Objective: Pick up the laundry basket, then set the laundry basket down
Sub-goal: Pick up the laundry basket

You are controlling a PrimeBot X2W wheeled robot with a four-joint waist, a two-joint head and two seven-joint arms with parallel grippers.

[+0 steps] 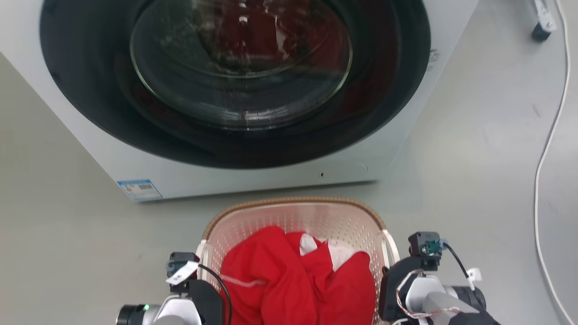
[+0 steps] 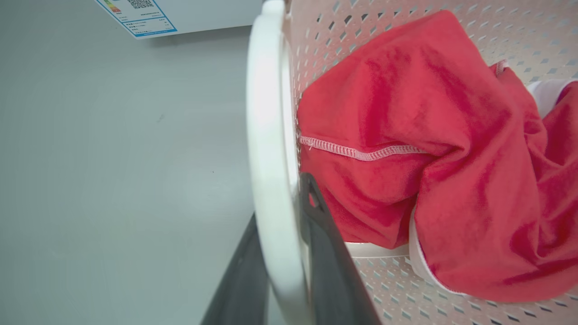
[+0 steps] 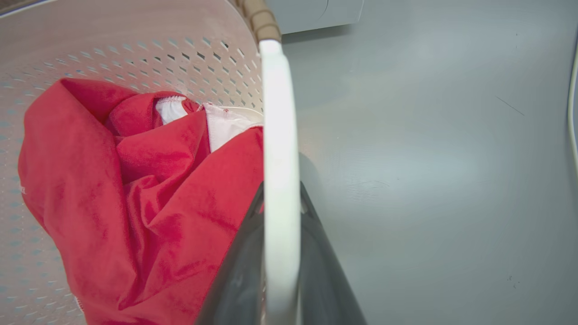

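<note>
While straddling the left handle (image 2: pixel 266 113), one inside and one outside, the left fingers (image 2: pixel 318 225) are clamping it. The right fingers (image 3: pixel 316 243) are pinching the right handle (image 3: pixel 280 113) likewise. Between them, the basket (image 1: pixel 293 201) is carrying a red cloth (image 1: pixel 280 284) just before the washer (image 1: pixel 253 178). Whether it is touching the floor (image 1: pixel 67 248), I cannot tell.

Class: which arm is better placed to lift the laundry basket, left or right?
Neither alone: the left gripper clasps the left handle of the laundry basket, the right gripper its right handle; both should lift together.
</note>
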